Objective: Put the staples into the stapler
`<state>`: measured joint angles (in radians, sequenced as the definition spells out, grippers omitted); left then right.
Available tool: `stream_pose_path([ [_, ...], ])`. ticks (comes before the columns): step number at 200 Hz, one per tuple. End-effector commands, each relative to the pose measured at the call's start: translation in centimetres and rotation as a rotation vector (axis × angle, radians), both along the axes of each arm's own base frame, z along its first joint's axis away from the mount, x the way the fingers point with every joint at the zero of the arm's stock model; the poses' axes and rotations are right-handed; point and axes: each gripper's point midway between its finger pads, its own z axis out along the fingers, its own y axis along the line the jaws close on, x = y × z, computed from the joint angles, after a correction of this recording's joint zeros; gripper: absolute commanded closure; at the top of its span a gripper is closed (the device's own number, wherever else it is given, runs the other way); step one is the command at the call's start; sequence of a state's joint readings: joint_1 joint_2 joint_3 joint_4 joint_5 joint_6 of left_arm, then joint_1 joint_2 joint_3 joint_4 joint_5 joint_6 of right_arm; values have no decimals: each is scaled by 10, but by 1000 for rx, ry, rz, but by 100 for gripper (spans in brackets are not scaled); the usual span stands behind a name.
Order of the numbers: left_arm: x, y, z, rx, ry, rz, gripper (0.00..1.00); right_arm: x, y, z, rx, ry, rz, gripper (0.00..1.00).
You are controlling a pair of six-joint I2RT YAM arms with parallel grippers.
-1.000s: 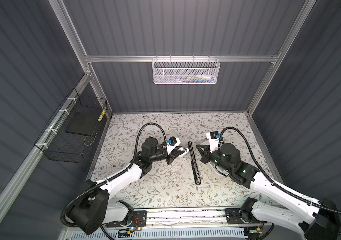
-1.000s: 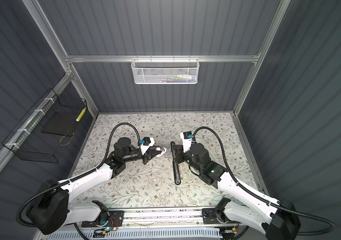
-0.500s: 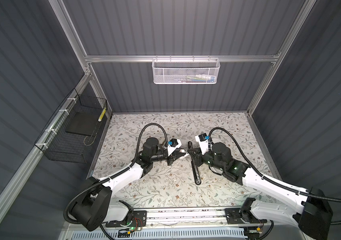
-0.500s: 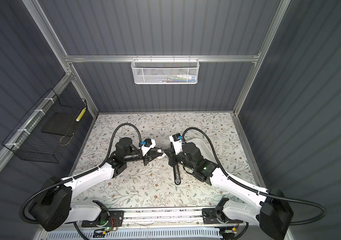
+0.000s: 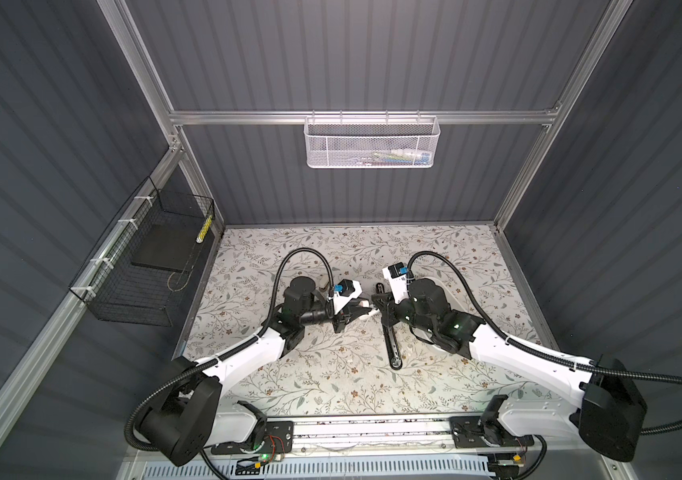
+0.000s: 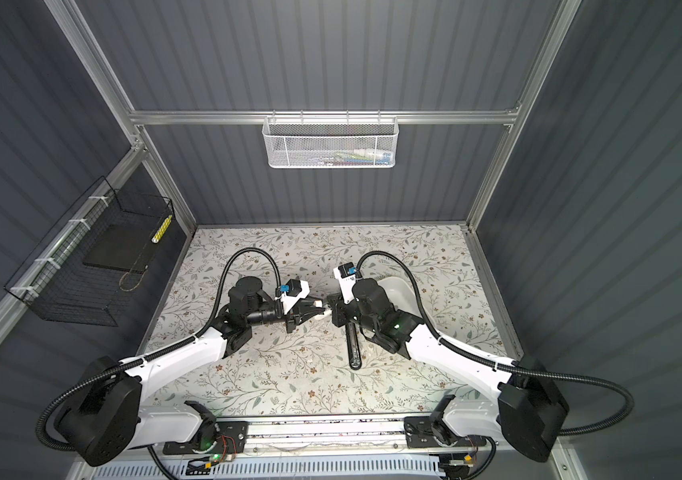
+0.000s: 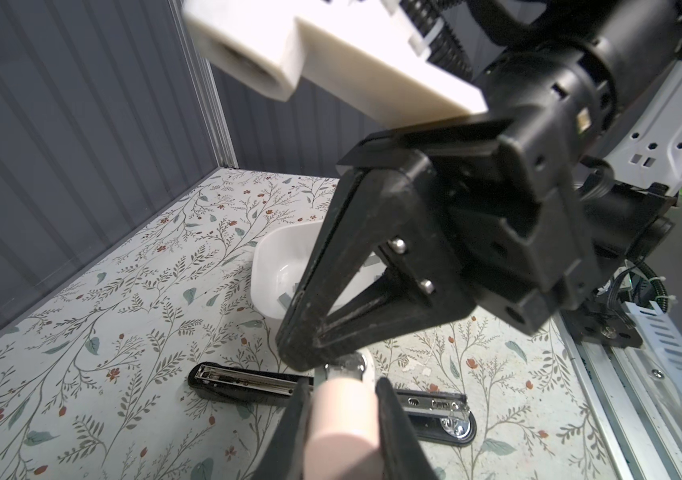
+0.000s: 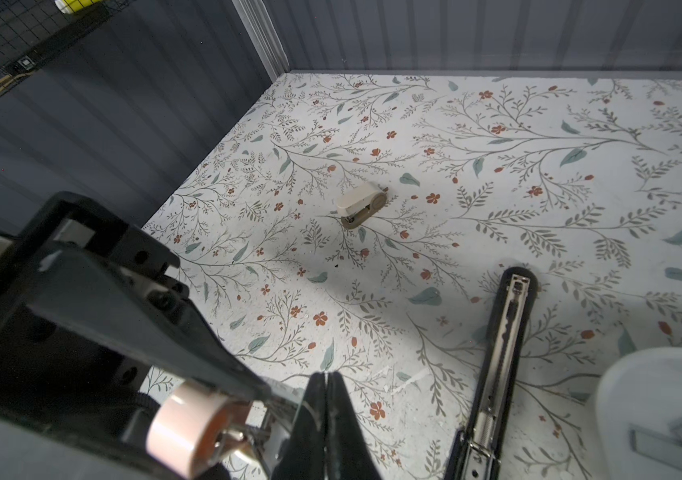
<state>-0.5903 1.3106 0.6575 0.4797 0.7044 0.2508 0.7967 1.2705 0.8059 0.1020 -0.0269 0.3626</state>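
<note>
The stapler (image 8: 504, 332) is black, the staples (image 8: 655, 442) grey, the dish (image 7: 268, 257) white, the tabletop (image 8: 497, 166) floral-patterned.

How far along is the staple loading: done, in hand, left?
Done: the black stapler lies opened flat. In hand: the left gripper clamps a pink cylinder, and the shut right gripper sits at its metal end. Left: the staple strips lie in the white bowl.

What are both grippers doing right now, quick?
Left gripper: closed, holding a small pink object.
Right gripper: jaws closed; whether they pinch anything cannot be told.
</note>
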Motion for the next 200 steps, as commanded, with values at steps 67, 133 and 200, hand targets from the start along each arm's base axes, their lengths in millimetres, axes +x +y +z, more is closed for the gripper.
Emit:
stream_pose_path([
  [67,-8,4,35,-104,-94,6,100,-3,19,-18,-36,75,58,90],
  [133,-3,15,45,-130,-111,102,100,-7,38,-34,-64,116,108,90],
  [200,-1,20,48,-140,-119,138,100,-12,55,-46,-81,148,147,91],
])
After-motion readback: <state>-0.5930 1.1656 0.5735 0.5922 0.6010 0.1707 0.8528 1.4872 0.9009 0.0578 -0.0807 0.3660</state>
